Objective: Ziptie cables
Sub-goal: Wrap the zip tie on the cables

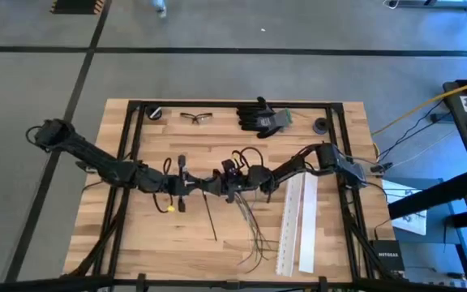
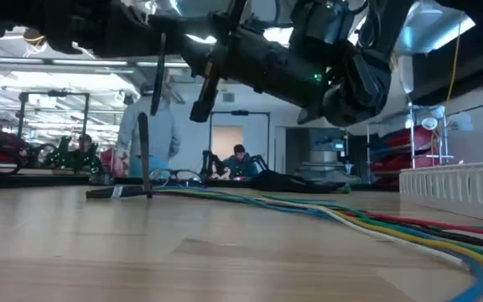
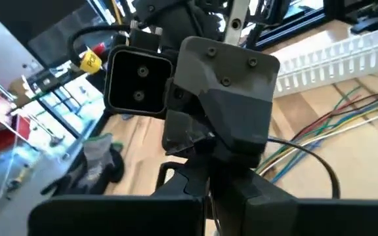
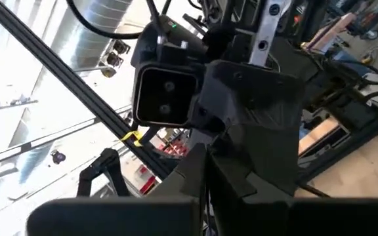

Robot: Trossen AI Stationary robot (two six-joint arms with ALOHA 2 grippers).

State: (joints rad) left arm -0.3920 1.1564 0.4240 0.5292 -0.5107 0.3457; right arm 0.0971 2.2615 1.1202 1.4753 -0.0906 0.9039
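A: We are looking down at the two arms meeting over the middle of the table (image 1: 136,235). The left gripper (image 1: 209,185) is reaching in from one side and the right gripper (image 1: 235,182) from the other, and they are sitting nose to nose, just beside each other.

B: Are we seeing how far either one is opening?

A: No. From above both are showing only as dark clumps, and each wrist camera is filling with the other arm's grey wrist housing, so we cannot tell the fingers' spread, nor whether anything is pinched between them.

B: Where are the cables (image 1: 254,231) lying?

A: They are fanning out on the wood just below the right gripper, on the near side, running away from it toward the table's front edge. The low camera is showing them as a coloured bundle (image 2: 376,225) lying flat on the tabletop, under the raised arms. Whether a gripper is touching their upper ends, we cannot tell.

B: And beside them?

A: Two white strips, one slotted and one plain, are lying just past the cables, on the right gripper's outer side. A dark thin strap (image 1: 210,217) is hanging below the left gripper. Beyond both grippers, at the far edge, a pair of black gloves (image 1: 262,118) and safety glasses (image 1: 196,118) are resting.
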